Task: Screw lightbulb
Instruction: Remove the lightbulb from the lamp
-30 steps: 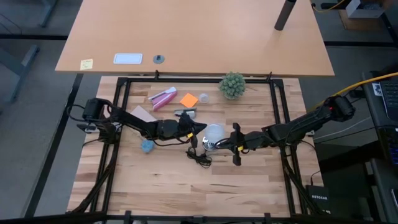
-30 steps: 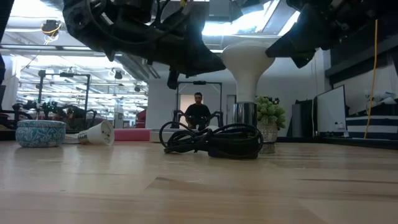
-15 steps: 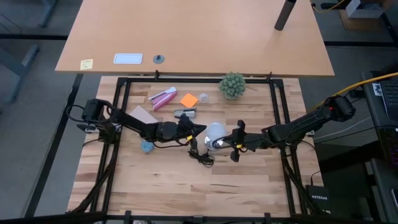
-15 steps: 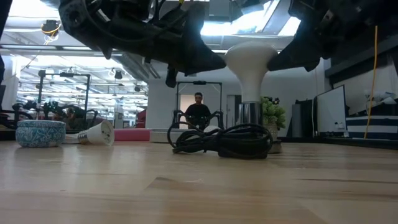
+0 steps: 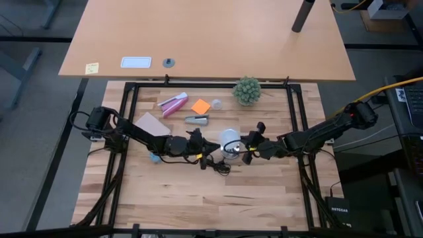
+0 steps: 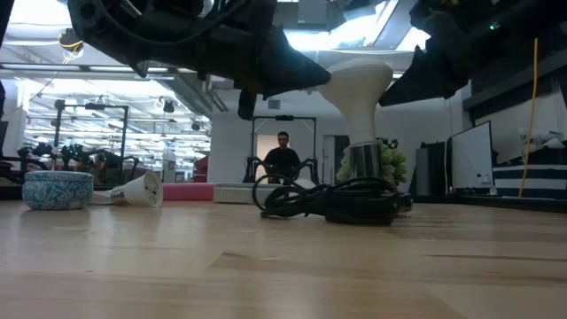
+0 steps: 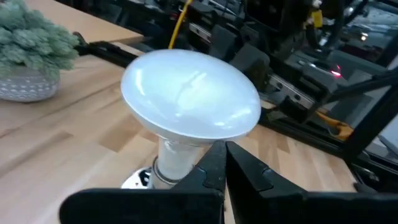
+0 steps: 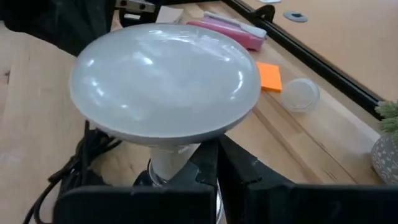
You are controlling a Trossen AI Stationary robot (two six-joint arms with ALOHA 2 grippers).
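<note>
The white lightbulb (image 5: pixel 229 139) stands upright, dome up, its base in a shiny metal socket (image 6: pixel 361 161) with a black cord (image 6: pixel 330 199) coiled on the wooden table. My left gripper (image 5: pixel 211 147) comes in from the table's left, shut. Its tips (image 7: pixel 221 150) sit under the dome's rim beside the neck. From the table's right, my right gripper (image 5: pixel 241 147), also shut, has its tips (image 8: pixel 212 150) under the dome on the opposite side. My left gripper sets its shut fingertips (image 6: pixel 326 78) against the bulb's taper (image 7: pixel 186 146) just under the dome, coming nearly level from the table's left. The bulb stays upright in the socket. My right gripper sets its shut fingertips (image 6: pixel 386 96) against the taper (image 8: pixel 177 155) below the dome, slanting down from the table's right.
At the back stand a green plant ball (image 5: pixel 246 90), a pink item (image 5: pixel 173 104), an orange note (image 5: pixel 201 106), a clear lid (image 5: pixel 216 103) and a grey-silver oblong item (image 5: pixel 196 119). A blue tin (image 5: pixel 155 157) sits left of the bulb. The near half is bare wood.
My left gripper has swung toward the table's near edge, still shut. My right gripper has turned at the wrist, its fingers swinging in toward the bulb. Bulb, socket and cord have slid slightly toward the table's right, still upright.
</note>
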